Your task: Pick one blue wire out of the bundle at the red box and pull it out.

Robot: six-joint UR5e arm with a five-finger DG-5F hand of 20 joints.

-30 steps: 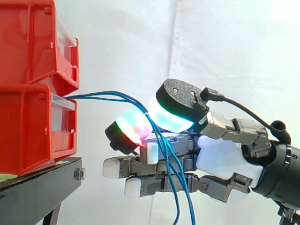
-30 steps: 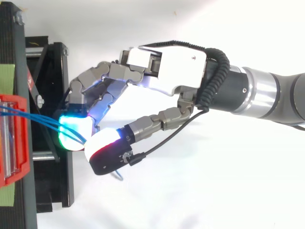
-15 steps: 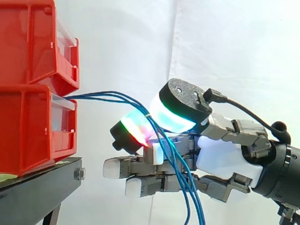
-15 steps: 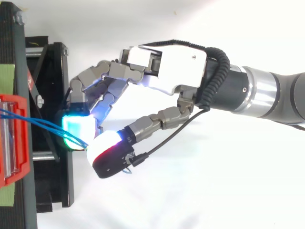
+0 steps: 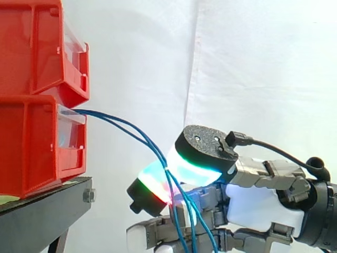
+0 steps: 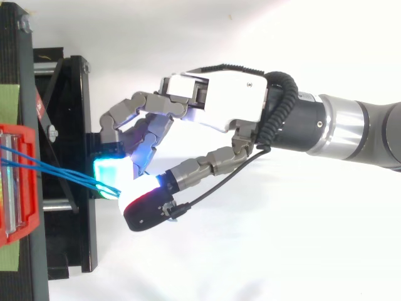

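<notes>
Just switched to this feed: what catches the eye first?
The hand sits low at the side view's right, its glowing pads pinching the blue wires. The wires slant up and left into the lower red bin on the black stand.

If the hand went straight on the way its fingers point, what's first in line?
Probably the black stand under the lower red bin: the hand, pinching the blue wires, sits below bin level. Depth unclear.
</notes>
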